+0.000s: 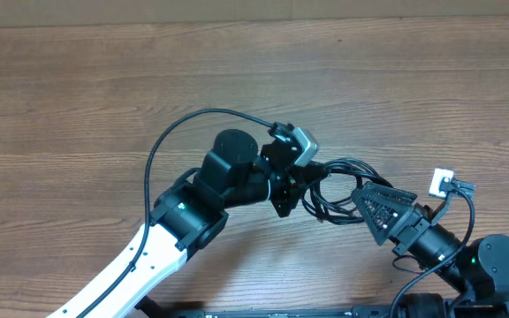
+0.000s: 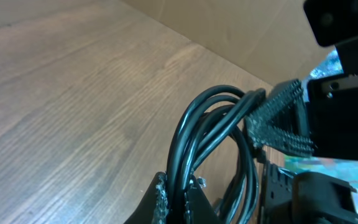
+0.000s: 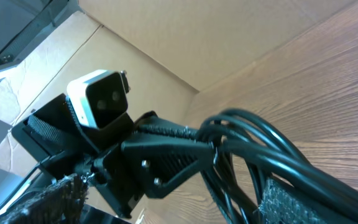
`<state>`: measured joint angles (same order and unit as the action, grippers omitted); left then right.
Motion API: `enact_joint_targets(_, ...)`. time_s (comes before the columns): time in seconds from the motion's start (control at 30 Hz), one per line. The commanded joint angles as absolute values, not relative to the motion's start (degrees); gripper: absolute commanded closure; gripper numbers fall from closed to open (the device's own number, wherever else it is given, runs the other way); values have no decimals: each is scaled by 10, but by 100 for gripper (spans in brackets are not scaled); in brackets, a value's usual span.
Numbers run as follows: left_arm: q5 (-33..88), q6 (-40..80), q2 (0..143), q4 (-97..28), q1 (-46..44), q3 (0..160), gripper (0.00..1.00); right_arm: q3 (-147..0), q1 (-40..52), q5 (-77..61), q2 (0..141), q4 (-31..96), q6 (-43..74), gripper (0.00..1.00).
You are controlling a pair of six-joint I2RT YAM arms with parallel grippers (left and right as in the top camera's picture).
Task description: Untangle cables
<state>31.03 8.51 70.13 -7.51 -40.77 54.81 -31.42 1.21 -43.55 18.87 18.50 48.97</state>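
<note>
Cables sit bunched in one knot of black loops at mid-table, right of centre, caught between the two arms and lifted well off the wooden table. Left gripper has them: jaws pinched fully together on a couple of strands at the bottom of the loop, and the rest of the bundle arches up and away from that pinch. That looks like the anchor, one end held fast so the tangle cannot slide when the other side gets worked.

Now the right gripper, coming in from the opposite side, nose to nose with the left. Its jaws stand wide apart, and the right wrist view shows several strands running through the gap between its ribbed pads. One pad appears to touch the loops, but nothing is clamped there. My read: it is placed to straddle the bundle and pick out a single cord to draw away from the anchor.

Which cord goes where inside the knot, I cannot tell; the strands overlap too closely, and no plug end shows clearly. Separation is not yet done.
</note>
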Motion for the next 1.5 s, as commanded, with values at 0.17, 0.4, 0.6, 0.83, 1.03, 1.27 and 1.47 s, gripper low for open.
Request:
enact_joint_targets(0.17, 324, 75, 698, -75, -440, 565, 96, -326, 15, -419, 190, 183, 490, 28)
enact_joint_targets(0.4, 332, 76, 698, -76, -443, 565, 96, -325, 15, -383, 190, 213, 477, 28)
enact_joint_targets(0.6, 353, 79, 698, -75, -443, 565, 96, -321, 15, -338, 191, 246, 477, 28)
enact_joint_targets(0.83, 359, 79, 697, -74, -443, 565, 96, -321, 15, -319, 191, 256, 475, 42)
enact_joint_targets(1.03, 361, 79, 697, -74, -443, 565, 96, -321, 15, -267, 190, 300, 475, 44)
enact_joint_targets(1.27, 364, 94, 697, -68, -443, 565, 96, -319, 15, -263, 191, 303, 464, 50)
enact_joint_targets(1.47, 390, 94, 697, -48, -444, 565, 96, -319, 15, -264, 191, 303, 464, 49)
